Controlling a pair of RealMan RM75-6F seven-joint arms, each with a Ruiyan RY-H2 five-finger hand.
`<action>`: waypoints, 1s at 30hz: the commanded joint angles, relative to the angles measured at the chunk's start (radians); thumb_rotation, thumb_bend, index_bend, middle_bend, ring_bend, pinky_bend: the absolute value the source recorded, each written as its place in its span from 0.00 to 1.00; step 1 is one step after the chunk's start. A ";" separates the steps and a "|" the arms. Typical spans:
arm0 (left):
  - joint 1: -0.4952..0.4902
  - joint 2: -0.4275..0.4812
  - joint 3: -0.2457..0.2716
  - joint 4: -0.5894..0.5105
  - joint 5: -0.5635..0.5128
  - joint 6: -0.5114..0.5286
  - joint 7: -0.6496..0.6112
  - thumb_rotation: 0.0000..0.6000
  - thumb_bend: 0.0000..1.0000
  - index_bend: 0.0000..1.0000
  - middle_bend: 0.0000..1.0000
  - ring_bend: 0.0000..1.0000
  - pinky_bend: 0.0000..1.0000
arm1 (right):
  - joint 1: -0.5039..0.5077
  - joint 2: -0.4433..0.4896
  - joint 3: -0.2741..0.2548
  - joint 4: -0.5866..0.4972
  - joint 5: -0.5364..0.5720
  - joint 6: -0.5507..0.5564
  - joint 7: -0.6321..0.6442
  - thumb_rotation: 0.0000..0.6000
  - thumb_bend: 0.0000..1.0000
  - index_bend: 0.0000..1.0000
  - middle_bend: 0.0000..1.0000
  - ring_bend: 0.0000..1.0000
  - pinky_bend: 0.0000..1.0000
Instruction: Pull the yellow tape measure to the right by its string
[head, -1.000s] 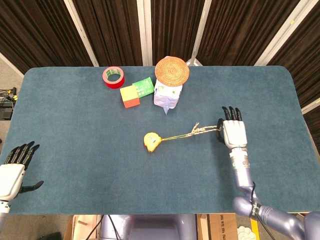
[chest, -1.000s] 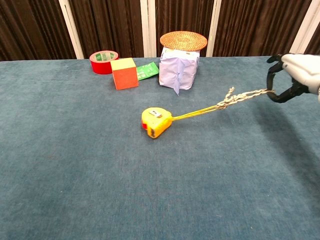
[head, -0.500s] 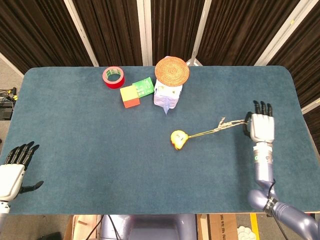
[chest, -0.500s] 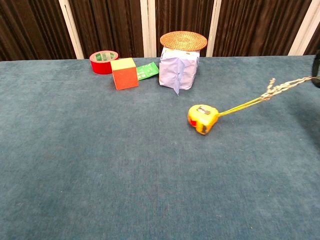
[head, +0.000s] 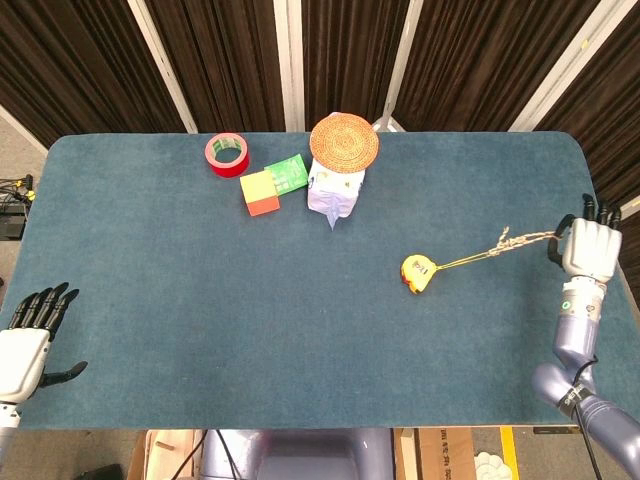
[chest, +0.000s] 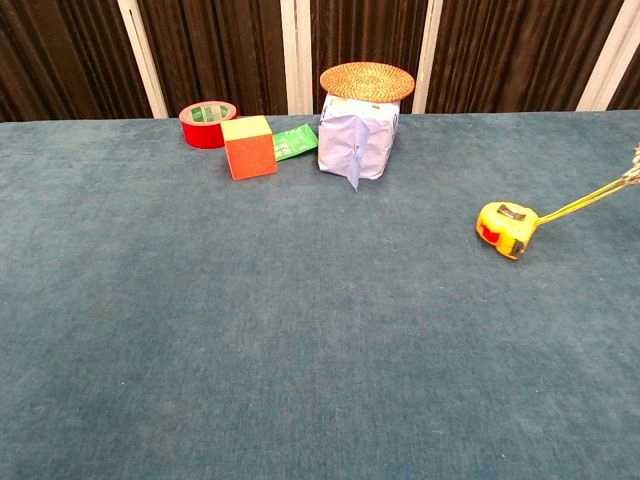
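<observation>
The yellow tape measure (head: 418, 273) (chest: 506, 228) lies on the blue table, right of centre. Its string (head: 492, 250) (chest: 590, 205) runs taut up and to the right. My right hand (head: 590, 247) grips the string's far end at the table's right edge; it shows only in the head view. My left hand (head: 26, 338) hovers open at the table's near left corner, far from the tape measure.
At the back stand a red tape roll (head: 227, 154), a yellow-orange cube (head: 260, 192), a green packet (head: 289, 173) and a pale wrapped box (head: 333, 193) with a woven lid (head: 344, 142). The table's right edge (head: 600, 215) lies beside my right hand.
My right hand has moved right to the table's edge, dragging the tape measure by its string from the table's middle to right of centre. The left hand has stayed put.
</observation>
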 joint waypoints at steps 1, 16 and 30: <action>0.000 0.000 0.000 0.001 0.000 0.000 0.001 1.00 0.00 0.00 0.00 0.00 0.00 | 0.002 0.008 0.014 0.028 0.020 -0.011 0.002 1.00 0.45 0.65 0.14 0.00 0.00; -0.001 -0.003 0.000 0.000 0.000 -0.002 0.007 1.00 0.00 0.00 0.00 0.00 0.00 | -0.005 0.021 0.017 0.060 0.050 -0.029 -0.011 1.00 0.45 0.61 0.14 0.00 0.00; 0.002 0.000 -0.001 0.001 0.003 0.005 -0.003 1.00 0.00 0.00 0.00 0.00 0.00 | -0.048 0.088 -0.011 -0.144 0.027 0.022 -0.030 1.00 0.45 0.00 0.00 0.00 0.00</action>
